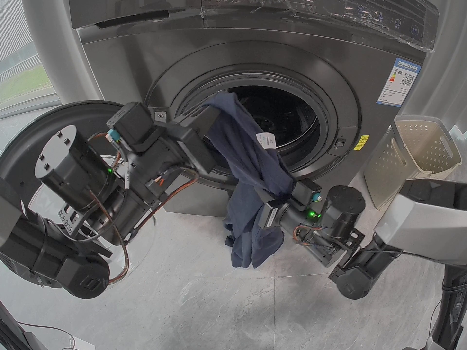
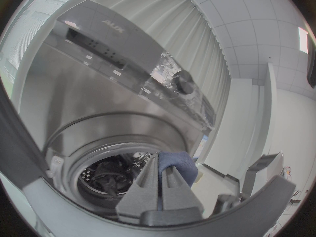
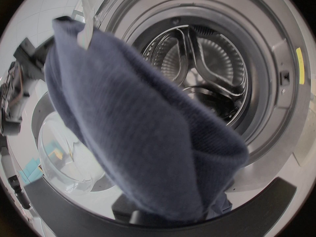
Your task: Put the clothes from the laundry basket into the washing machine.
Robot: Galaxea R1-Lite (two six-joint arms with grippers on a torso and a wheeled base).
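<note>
A navy garment (image 1: 248, 161) is stretched in front of the washing machine's open drum (image 1: 287, 117). My left gripper (image 1: 211, 117) is shut on its upper end at the drum's left rim; in the left wrist view the fingers (image 2: 148, 181) pinch the blue cloth (image 2: 179, 165). My right gripper (image 1: 273, 198) holds the garment lower down, below the opening, where the cloth bunches tightly and the rest hangs toward the floor. In the right wrist view the garment (image 3: 138, 129) drapes over the gripper and hides it. Dark clothing (image 2: 105, 178) lies inside the drum.
The machine's round door (image 1: 58, 137) stands open at the left, behind my left arm. A beige laundry basket (image 1: 423, 147) stands at the right of the machine. Grey tiled floor (image 1: 219, 297) lies in front.
</note>
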